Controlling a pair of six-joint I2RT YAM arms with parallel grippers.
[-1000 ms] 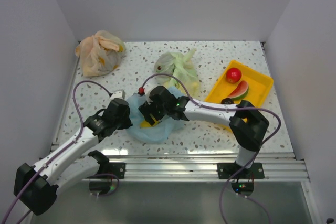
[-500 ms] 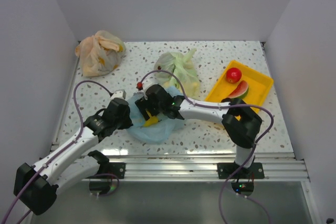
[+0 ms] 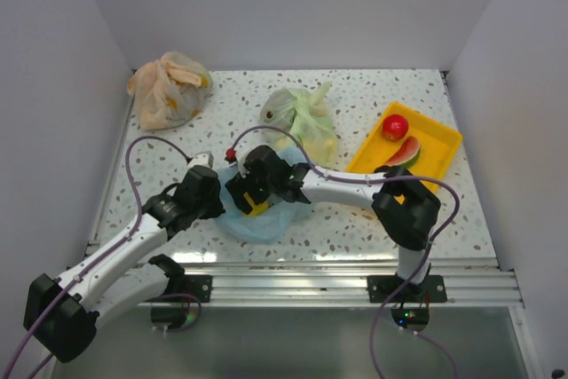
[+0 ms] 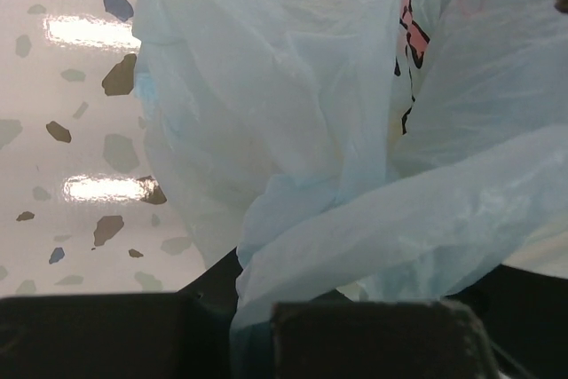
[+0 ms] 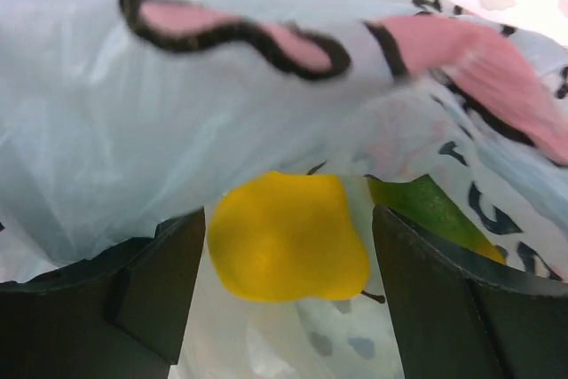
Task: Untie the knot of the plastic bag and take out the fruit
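The light blue plastic bag (image 3: 266, 222) lies at the table's near middle with its mouth open; no tied knot shows. My left gripper (image 3: 211, 199) is shut on a twisted fold of the bag's plastic (image 4: 390, 228) at its left edge, and it shows in the left wrist view (image 4: 253, 343). My right gripper (image 3: 248, 193) is open inside the bag's mouth. In the right wrist view (image 5: 286, 232) a yellow pear (image 5: 284, 237) lies between its fingers (image 5: 160, 290), with a green fruit (image 5: 426, 206) behind it. The pear also shows from above (image 3: 255, 210).
A yellow tray (image 3: 439, 135) at the right holds a red apple (image 3: 396, 127), a watermelon slice (image 3: 405, 155) and a dark purple fruit (image 3: 384, 170). A pale green bag (image 3: 302, 117) lies behind the blue bag. An orange bag (image 3: 169, 88) sits at the back left.
My right gripper has moved a little left and deeper into the bag's mouth, closing in around the yellow pear. The left arm has held still on the bag.
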